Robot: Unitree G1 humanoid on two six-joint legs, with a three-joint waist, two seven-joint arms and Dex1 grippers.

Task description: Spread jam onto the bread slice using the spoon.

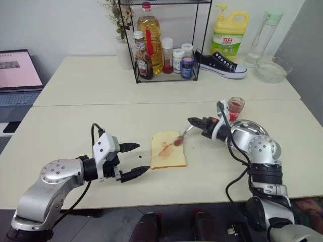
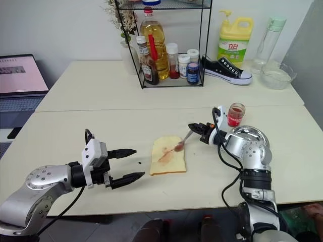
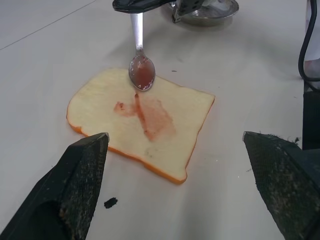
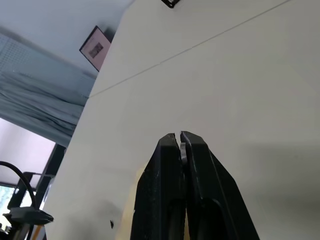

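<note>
The bread slice (image 1: 168,150) lies flat on the pale table (image 1: 75,126), near its front edge and between the two arms. A thin reddish smear of jam (image 3: 150,116) runs across the middle of its top face. The spoon (image 1: 182,136) slants down from the right, its red-stained bowl at the slice's edge nearest the right arm; the left wrist view shows the bowl (image 3: 142,74) at the crust line, though whether it rests on the bread or hangs just over it is hard to say.

The right claw (image 1: 193,121) is clamped tight on the spoon's handle, fingers pressed together with the metal between them, and it points toward the bread from the right. Just behind it sit a shiny round steel dish (image 2: 251,132) and a small glass jar (image 1: 235,107) of red preserve, the jar a little farther back.

The left claw (image 1: 137,160) stands wide and holds nothing, just to the left of the slice and apart from it, its two black fingers aimed at the bread. A small dark speck (image 3: 110,202) lies on the table between that claw and the crust.

Farther back stand a wire rack (image 1: 166,40) of bottles, a black sneaker (image 1: 220,63), a yellow detergent jug (image 1: 229,33) and a clear bowl (image 1: 273,69); a laptop (image 1: 17,75) sits at the far left
</note>
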